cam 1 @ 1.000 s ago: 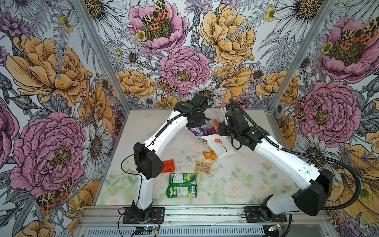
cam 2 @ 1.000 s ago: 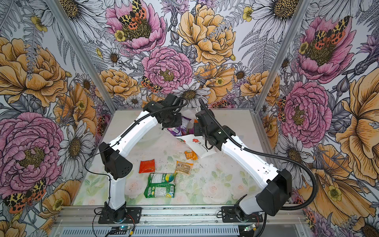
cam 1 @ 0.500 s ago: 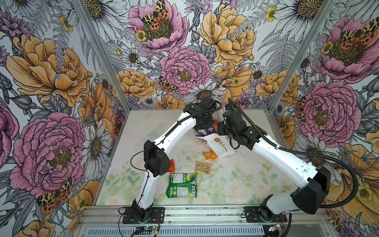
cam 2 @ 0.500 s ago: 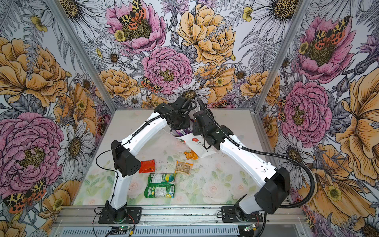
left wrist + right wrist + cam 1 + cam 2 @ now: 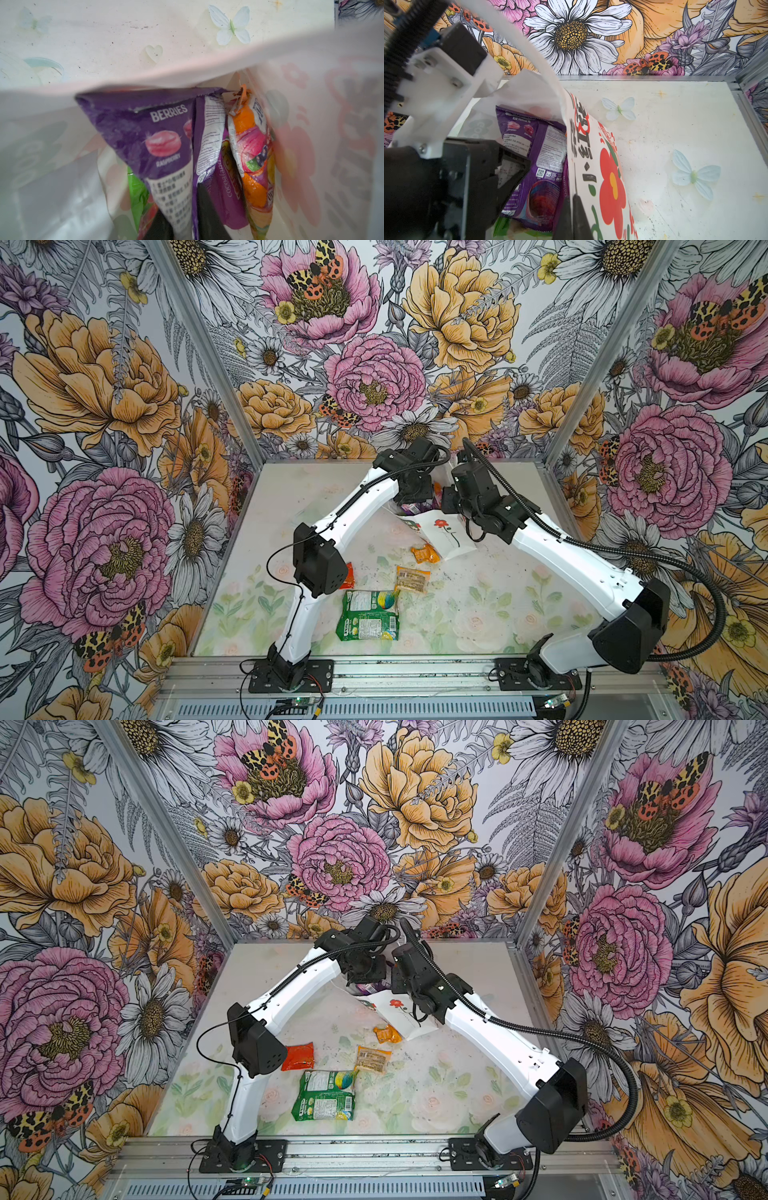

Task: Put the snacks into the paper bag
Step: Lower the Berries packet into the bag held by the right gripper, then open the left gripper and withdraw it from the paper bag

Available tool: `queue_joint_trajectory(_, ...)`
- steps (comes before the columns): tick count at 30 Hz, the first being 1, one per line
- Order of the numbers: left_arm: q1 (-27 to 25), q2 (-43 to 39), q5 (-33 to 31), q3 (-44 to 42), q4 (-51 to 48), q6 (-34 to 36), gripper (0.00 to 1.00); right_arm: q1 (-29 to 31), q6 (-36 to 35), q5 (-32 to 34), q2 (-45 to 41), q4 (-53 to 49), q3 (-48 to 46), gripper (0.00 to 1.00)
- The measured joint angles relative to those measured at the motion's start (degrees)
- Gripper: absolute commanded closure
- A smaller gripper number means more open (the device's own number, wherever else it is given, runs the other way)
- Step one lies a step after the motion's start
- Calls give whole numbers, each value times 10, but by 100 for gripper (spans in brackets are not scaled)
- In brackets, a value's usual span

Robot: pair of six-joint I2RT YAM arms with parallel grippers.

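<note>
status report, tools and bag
Right tool shut on paper bag wall. Left tool inside bag, straddling purple packet, grip unclear. On table: green chips bag, red packet, orange packet, yellow packet. No obstruction seen.

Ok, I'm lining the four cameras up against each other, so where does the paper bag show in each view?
Both top views: paper bag at the table's far middle, between the two arms' tips.
Left wrist: seen from inside; its white walls frame the picture.
Right wrist: its red-and-green printed side fills the middle.
Shared landmark: purple packets in its mouth.
</note>
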Motion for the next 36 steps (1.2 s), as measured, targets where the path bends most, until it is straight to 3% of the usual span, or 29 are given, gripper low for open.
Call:
queue_joint_trajectory(5,-3,-2,-3,-3,1,0,70,-1,0,1,0,0,0,100)
queue_joint_trajectory(15,-14,-78,-31,-40,2,13,47,-8,0,3,-1,0,-1,100)
queue_joint_trajectory(23,-22,-156,-47,-77,24,23,42,-15,-1,3,-3,0,-1,100)
queue_joint_trajectory(28,-29,-254,-56,-181,71,35,41,-18,-2,3,-5,-1,-2,100)
queue_joint_trajectory(36,-8,-476,-79,-363,148,39,35,-23,-3,0,-10,-2,-6,100)
